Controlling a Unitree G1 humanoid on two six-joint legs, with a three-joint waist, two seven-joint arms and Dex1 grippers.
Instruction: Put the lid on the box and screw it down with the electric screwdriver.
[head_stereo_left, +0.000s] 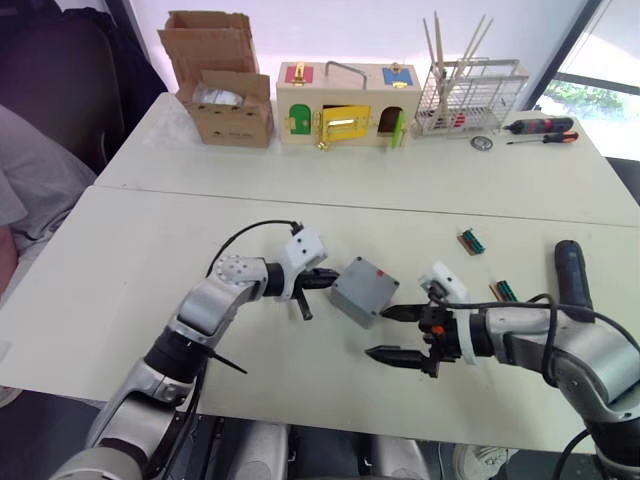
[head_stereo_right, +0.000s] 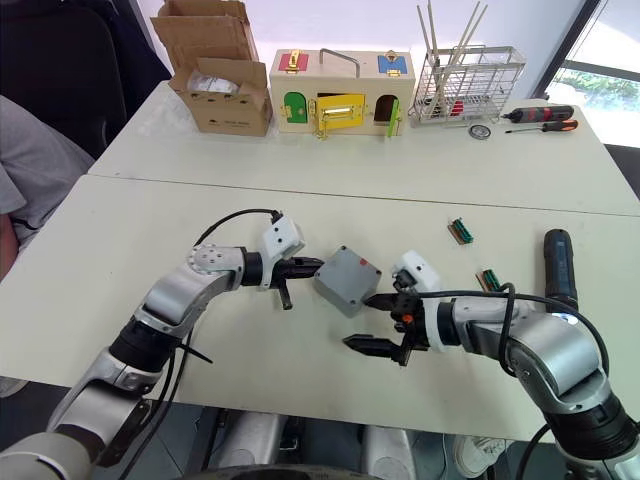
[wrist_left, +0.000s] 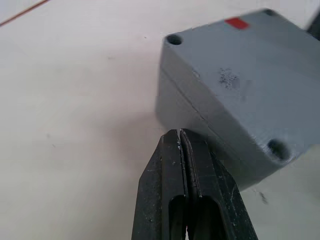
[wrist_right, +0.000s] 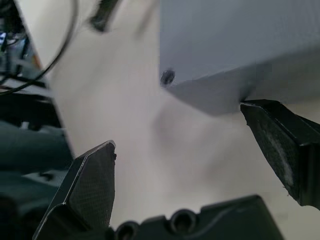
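The grey box (head_stereo_left: 364, 291) sits tilted at mid-table, and the lid (wrist_left: 240, 65) lies closed on top of it with a thin seam below. Corner screw holes and a small red label show on that top face. My left gripper (head_stereo_left: 336, 277) is shut and empty, its tips pressed against the box's left side just under the seam. My right gripper (head_stereo_left: 376, 333) is open at the box's near right corner, one fingertip (wrist_right: 260, 117) touching the lower edge. The dark electric screwdriver (head_stereo_left: 572, 272) lies on the table at the right, beyond my right arm.
A cardboard carton (head_stereo_left: 225, 95), a wooden box with coloured doors (head_stereo_left: 345, 105) and a wire rack (head_stereo_left: 470, 98) line the far table. Two hand screwdrivers (head_stereo_left: 540, 130) lie at the far right. Small green connectors (head_stereo_left: 471, 241) rest near the electric screwdriver. A person sits at the left (head_stereo_left: 30, 190).
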